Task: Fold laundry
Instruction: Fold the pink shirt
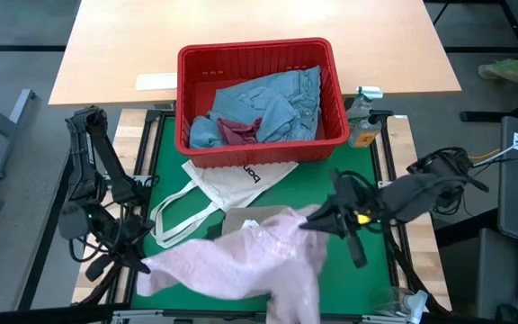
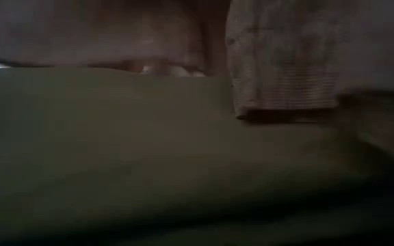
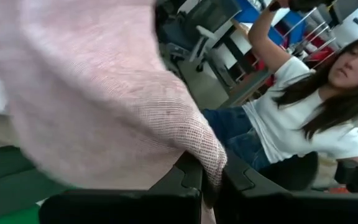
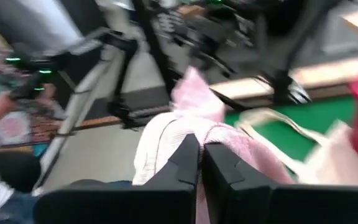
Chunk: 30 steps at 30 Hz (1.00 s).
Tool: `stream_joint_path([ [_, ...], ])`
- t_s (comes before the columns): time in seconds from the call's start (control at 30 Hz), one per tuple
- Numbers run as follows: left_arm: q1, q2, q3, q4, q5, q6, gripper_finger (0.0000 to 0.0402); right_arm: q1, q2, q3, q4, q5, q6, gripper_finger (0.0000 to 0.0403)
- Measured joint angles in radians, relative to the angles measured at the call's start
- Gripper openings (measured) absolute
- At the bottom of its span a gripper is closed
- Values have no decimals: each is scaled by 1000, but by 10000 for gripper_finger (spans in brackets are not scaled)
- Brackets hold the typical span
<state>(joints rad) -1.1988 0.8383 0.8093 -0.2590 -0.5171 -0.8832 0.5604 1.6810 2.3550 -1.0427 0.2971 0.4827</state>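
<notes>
pink top [image 1: 241, 261]: 1 | jeans [image 1: 272, 103]: 1 | red basket [image 1: 259, 58]: 1 | tote bag [image 1: 232, 184]: 1 | bottle [image 1: 364, 121]: perhaps 1

High view: overhead, slanting down, takes in whole green mat [image 1: 367, 162], red basket [image 1: 261, 58], both arms. Low view: mat height, looks level, lens nearly smothered by olive-grey cloth close in front, pink top across upper part. Left wrist view: looks out past own fingers [image 3: 185, 180] to seated person [image 3: 303, 118] in room, pink top very near. Right wrist view: looks across pink top [image 4: 185, 143] toward left arm. Pink top shared by all four views.
</notes>
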Motion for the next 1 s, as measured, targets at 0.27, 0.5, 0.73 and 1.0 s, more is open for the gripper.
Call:
stream_joint_path([
  [0.27, 1, -7, 0, 66, -131, 45, 6, -13, 0, 0, 57, 35, 60, 8],
  [0.5, 0, -46, 0, 110, -134, 139, 6, -11, 0, 0, 23, 46, 26, 8],
  [0.73, 1, -34, 1, -49, -133, 118, 6, -30, 7, 0, -264, 248, -38, 8],
  [1.0, 17, 18, 1, -210, -136, 20, 6, -152, 29, -38, -522, 341, 58, 8],
])
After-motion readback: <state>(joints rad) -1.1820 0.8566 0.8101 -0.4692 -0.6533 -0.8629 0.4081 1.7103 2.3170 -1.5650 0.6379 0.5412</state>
